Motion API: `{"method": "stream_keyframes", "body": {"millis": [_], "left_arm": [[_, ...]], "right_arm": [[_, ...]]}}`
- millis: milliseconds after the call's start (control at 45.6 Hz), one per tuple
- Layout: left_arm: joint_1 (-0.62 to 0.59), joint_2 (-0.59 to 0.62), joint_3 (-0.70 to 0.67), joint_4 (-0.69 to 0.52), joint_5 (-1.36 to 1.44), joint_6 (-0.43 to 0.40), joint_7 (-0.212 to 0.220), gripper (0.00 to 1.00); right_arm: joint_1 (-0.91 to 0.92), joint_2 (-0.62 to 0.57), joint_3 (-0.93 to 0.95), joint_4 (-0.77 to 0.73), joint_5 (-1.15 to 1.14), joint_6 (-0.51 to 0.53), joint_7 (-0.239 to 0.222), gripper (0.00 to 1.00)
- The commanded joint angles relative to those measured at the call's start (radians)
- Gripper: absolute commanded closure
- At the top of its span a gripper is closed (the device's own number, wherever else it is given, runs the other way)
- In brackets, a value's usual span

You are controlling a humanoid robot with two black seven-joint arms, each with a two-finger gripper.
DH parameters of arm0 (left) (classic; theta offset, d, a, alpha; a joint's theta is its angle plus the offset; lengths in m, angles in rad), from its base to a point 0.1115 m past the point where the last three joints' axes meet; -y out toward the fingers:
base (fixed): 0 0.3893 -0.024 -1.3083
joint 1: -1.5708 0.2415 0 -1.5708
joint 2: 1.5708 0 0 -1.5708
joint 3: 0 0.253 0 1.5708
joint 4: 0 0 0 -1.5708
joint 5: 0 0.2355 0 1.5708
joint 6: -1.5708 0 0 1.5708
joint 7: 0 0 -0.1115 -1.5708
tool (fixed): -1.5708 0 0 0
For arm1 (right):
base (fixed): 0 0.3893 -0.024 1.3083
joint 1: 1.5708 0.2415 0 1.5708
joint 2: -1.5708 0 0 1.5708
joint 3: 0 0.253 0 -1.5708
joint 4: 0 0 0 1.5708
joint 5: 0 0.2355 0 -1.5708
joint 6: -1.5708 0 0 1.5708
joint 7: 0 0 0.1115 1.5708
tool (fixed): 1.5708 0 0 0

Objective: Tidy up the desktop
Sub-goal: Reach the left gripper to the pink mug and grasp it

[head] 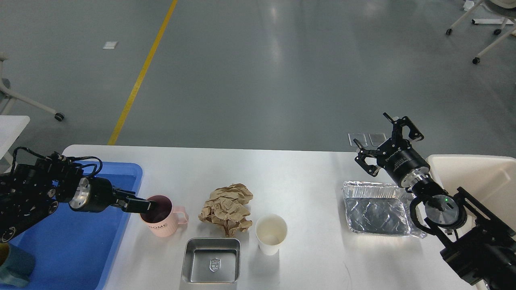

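Observation:
The white desktop (290, 173) holds a pink mug (163, 223), a crumpled brown paper ball (227, 209), a white paper cup (271, 233), a small square steel tray (211, 260) and a foil tray (377, 209). My left gripper (142, 205) is at the mug's left rim, closed on it, and the mug stands on the desktop beside the blue tray. My right gripper (383, 143) is open and empty, raised over the desktop's far edge behind the foil tray.
A blue plastic tray (80, 249) lies at the left end, with a teal object (14, 268) in its near corner. A cream bin (479, 177) stands at the right end, beside my right arm.

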Motion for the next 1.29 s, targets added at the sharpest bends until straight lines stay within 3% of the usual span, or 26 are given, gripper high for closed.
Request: {"method": "stream_keyframes", "body": {"millis": [0, 153, 263, 394, 592, 898, 1008, 1271], "left_arm": [[0.002, -0.022, 0.013, 0.025, 0.002, 0.009, -0.004, 0.13], [0.002, -0.028, 0.03, 0.031, 0.004, 0.026, -0.022, 0.14], [0.0, -0.036, 0.062, 0.045, 0.005, 0.077, -0.074, 0.27], [-0.009, -0.036, 0.112, 0.056, 0.004, 0.1, -0.088, 0.4], [-0.007, -0.033, 0.117, 0.06, 0.004, 0.118, -0.106, 0.7], [-0.007, -0.027, 0.119, 0.073, 0.004, 0.126, -0.14, 0.92], [-0.004, -0.023, 0.119, 0.073, 0.004, 0.129, -0.154, 0.98], [0.006, -0.02, 0.12, 0.073, 0.004, 0.131, -0.166, 1.0]], "right_arm": [[0.0, -0.002, 0.0, 0.0, 0.0, 0.0, 0.0, 0.0], [0.0, -0.002, 0.0, 0.0, 0.0, 0.0, 0.0, 0.0], [-0.002, -0.002, 0.0, 0.0, 0.0, 0.0, 0.0, 0.0], [-0.002, -0.002, 0.0, 0.0, 0.0, 0.0, 0.0, 0.0], [-0.003, -0.002, 0.0, -0.002, 0.0, 0.0, 0.0, 0.0], [-0.006, -0.002, 0.0, -0.002, -0.002, 0.0, 0.0, 0.0], [-0.006, -0.002, 0.0, -0.002, -0.002, 0.0, 0.0, 0.0], [-0.006, -0.002, 0.0, -0.002, -0.002, 0.0, 0.0, 0.0]]}}
